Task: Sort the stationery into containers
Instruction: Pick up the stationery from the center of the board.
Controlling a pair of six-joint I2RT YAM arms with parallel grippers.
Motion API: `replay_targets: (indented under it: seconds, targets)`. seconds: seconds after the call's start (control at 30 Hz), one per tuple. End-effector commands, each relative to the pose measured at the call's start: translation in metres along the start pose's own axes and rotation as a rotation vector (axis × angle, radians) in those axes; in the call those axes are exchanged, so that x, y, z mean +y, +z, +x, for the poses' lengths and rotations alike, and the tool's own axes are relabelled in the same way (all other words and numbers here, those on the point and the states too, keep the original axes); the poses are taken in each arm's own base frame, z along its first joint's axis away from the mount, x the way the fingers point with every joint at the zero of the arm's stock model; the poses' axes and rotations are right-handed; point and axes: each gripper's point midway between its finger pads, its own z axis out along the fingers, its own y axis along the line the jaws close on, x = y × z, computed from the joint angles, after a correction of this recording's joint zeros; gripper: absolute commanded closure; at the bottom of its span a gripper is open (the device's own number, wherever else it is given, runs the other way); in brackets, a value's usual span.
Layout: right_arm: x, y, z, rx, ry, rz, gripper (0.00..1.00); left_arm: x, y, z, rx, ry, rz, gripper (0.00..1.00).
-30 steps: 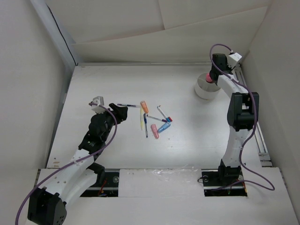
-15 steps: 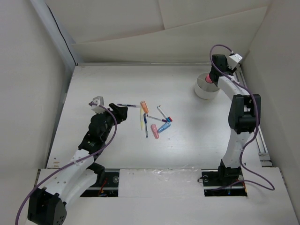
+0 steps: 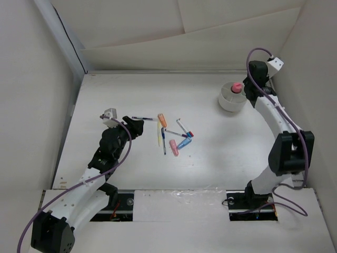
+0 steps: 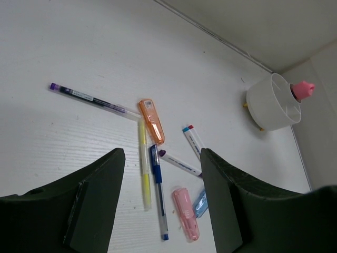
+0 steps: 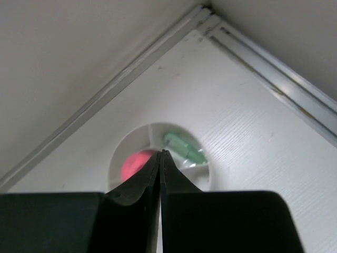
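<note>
The stationery lies scattered mid-table: a purple pen (image 4: 95, 100), an orange piece (image 4: 151, 121), a yellow pen (image 4: 143, 163), a blue pen (image 4: 159, 195), a pink piece (image 4: 185, 213), a blue piece (image 4: 199, 204) and three white pens (image 4: 192, 141). My left gripper (image 4: 162, 174) hovers open just left of them, holding nothing. The round white tub (image 3: 227, 103) stands at the back right. A pink-capped glue stick (image 3: 237, 87) stands in one compartment, a green piece (image 5: 184, 148) lies in another. My right gripper (image 5: 160, 154) is shut and empty above the tub (image 5: 115, 163), a little to its right.
A metal rail (image 5: 274, 79) runs along the table's right edge close to the tub. White walls enclose the table at the back and on both sides. The arm bases sit at the near edge.
My right gripper has let go of the pink-capped glue stick, which now stands in the tub, pulled away up and to the right, and shut. The left arm has not moved.
</note>
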Motion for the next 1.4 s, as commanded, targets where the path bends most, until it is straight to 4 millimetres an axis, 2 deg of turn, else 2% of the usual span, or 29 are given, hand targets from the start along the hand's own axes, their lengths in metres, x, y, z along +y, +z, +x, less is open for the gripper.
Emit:
replay_targets:
  seconds: [0.0, 0.07, 0.1, 0.13, 0.17, 0.2, 0.23, 0.27, 0.3, 0.33, 0.37, 0.4, 0.47, 0.5, 0.53, 0.67, 0.77, 0.8, 0.93, 0.97, 1.0, 1.27, 1.37]
  targets:
    - [0.078, -0.076, 0.012, 0.069, -0.051, -0.385, 0.96, -0.023, -0.002, -0.024, -0.065, -0.018, 0.071, 0.44]
    - [0.108, -0.11, 0.05, 0.174, -0.134, -0.584, 0.96, -0.023, -0.002, -0.024, -0.065, -0.018, 0.071, 0.44]
    - [0.133, -0.137, 0.083, 0.294, -0.181, -0.765, 0.94, -0.022, 0.0, -0.022, -0.057, -0.016, 0.065, 0.44]
    - [0.158, -0.165, 0.104, 0.357, -0.234, -0.886, 0.93, -0.019, 0.0, -0.021, -0.057, -0.015, 0.051, 0.44]
    - [0.167, -0.167, 0.145, 0.456, -0.303, -0.911, 0.93, -0.019, 0.0, -0.021, -0.057, -0.015, 0.051, 0.44]
    - [0.166, -0.173, 0.171, 0.521, -0.384, -0.908, 0.93, -0.015, 0.0, -0.019, -0.051, -0.013, 0.034, 0.44]
    - [0.178, -0.194, 0.197, 0.57, -0.447, -0.957, 0.9, -0.015, -0.002, -0.023, -0.07, -0.016, 0.03, 0.44]
    - [0.196, -0.201, 0.196, 0.558, -0.472, -0.977, 0.88, -0.014, -0.002, -0.025, -0.072, -0.015, 0.018, 0.44]
    - [0.198, -0.198, 0.227, 0.603, -0.534, -0.961, 0.77, -0.011, -0.003, -0.026, -0.074, -0.014, 0.005, 0.44]
    - [0.202, -0.204, 0.238, 0.62, -0.569, -0.964, 0.68, -0.008, -0.003, -0.028, -0.086, -0.015, -0.01, 0.44]
    - [0.212, -0.219, 0.251, 0.637, -0.593, -0.992, 0.6, -0.009, -0.005, -0.029, -0.089, -0.015, -0.008, 0.44]
    - [0.225, -0.219, 0.259, 0.628, -0.616, -0.999, 0.49, -0.009, -0.005, -0.029, -0.089, -0.015, -0.008, 0.44]
    - [0.231, -0.224, 0.273, 0.655, -0.657, -1.004, 0.42, -0.009, -0.006, -0.032, -0.102, -0.018, -0.011, 0.44]
    - [0.244, -0.223, 0.267, 0.638, -0.647, -1.015, 0.4, -0.009, -0.006, -0.032, -0.102, -0.018, -0.011, 0.44]
    - [0.242, -0.22, 0.289, 0.675, -0.674, -1.001, 0.4, -0.009, -0.006, -0.032, -0.102, -0.018, -0.011, 0.44]
    - [0.238, -0.215, 0.319, 0.732, -0.736, -0.946, 0.43, -0.01, -0.006, -0.031, -0.097, -0.017, -0.004, 0.44]
    - [0.238, -0.207, 0.329, 0.713, -0.756, -0.906, 0.45, -0.01, -0.005, -0.028, -0.084, -0.015, -0.002, 0.44]
    - [0.24, -0.203, 0.325, 0.689, -0.756, -0.889, 0.45, -0.01, -0.005, -0.028, -0.084, -0.015, -0.002, 0.44]
    - [0.241, -0.192, 0.334, 0.689, -0.769, -0.843, 0.45, -0.011, -0.005, -0.027, -0.078, -0.015, 0.005, 0.44]
    - [0.249, -0.193, 0.329, 0.677, -0.759, -0.852, 0.44, -0.011, -0.005, -0.027, -0.078, -0.015, 0.005, 0.44]
    - [0.245, -0.196, 0.34, 0.7, -0.782, -0.844, 0.43, -0.011, -0.005, -0.027, -0.078, -0.015, 0.005, 0.44]
    - [0.25, -0.202, 0.357, 0.717, -0.798, -0.862, 0.35, -0.011, -0.005, -0.027, -0.078, -0.015, 0.005, 0.44]
    - [0.251, -0.203, 0.355, 0.717, -0.798, -0.862, 0.35, -0.011, -0.005, -0.027, -0.078, -0.015, 0.005, 0.44]
